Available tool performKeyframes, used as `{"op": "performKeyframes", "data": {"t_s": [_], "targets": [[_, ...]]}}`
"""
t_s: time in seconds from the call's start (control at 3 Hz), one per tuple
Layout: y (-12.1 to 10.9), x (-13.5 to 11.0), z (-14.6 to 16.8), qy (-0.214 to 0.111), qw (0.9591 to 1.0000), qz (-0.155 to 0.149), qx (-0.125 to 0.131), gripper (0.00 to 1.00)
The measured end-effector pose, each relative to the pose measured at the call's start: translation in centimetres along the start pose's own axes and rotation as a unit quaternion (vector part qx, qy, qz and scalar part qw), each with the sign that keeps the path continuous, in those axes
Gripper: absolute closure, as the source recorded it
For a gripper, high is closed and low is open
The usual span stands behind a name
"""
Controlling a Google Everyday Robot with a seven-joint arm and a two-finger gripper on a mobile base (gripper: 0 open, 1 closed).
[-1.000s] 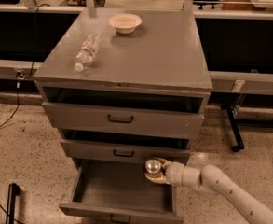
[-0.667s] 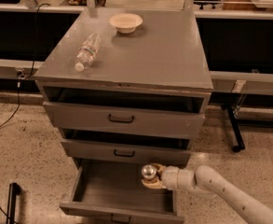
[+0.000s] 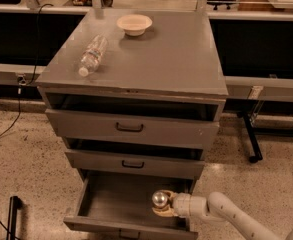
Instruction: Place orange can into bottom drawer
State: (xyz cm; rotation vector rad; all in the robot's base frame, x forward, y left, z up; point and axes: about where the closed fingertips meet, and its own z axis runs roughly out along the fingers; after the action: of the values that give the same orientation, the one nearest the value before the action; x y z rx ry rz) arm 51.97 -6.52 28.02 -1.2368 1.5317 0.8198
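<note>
One can [image 3: 160, 199], drink size, metal. Location: held in the gripper [image 3: 161, 205] over the right half of the open bottom drawer [image 3: 113, 199]; whether it touches the drawer floor cannot be told. Visible: one shiny silver end, turned up toward the camera. The patterned sides are mostly covered by the gripper.

One gripper, two-fingered, on a pale arm [image 3: 226, 215] entering from the lower right. State: clasped on the can, gripping the body just beneath the shiny end.

Handling, as judged:
- Weight: light if empty, moderate if full. Which it is cannot be told.
- Walls: thin, stiff under a modest squeeze, likely to dent if pinched hard.
- Surface: smooth and slippery.
- Shape: a round body, which would roll if laid on its side on the plain drawer floor.
- Best hold: across the middle of the body, on opposite sides, away from the rims.
- Release: low, close to the floor, so it neither bounces nor rolls to the front wall.

One bottom drawer, grey, deepest of three, pulled well out.

Two shallower drawers above it, top drawer [image 3: 131, 128] and middle drawer [image 3: 133, 164], each slightly out.

One table [image 3: 176, 59], grey top, carrying one clear bottle [image 3: 92, 54] lying on its side and one pale bowl [image 3: 134, 23], both well apart from the can.
</note>
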Motion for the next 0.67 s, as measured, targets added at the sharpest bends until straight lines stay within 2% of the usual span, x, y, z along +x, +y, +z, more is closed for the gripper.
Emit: {"op": "performKeyframes", "data": {"t_s": [0.67], "targets": [[0.39, 0.14, 0.52, -0.004, 1.0, 0.003, -0.004, 0.5]]}}
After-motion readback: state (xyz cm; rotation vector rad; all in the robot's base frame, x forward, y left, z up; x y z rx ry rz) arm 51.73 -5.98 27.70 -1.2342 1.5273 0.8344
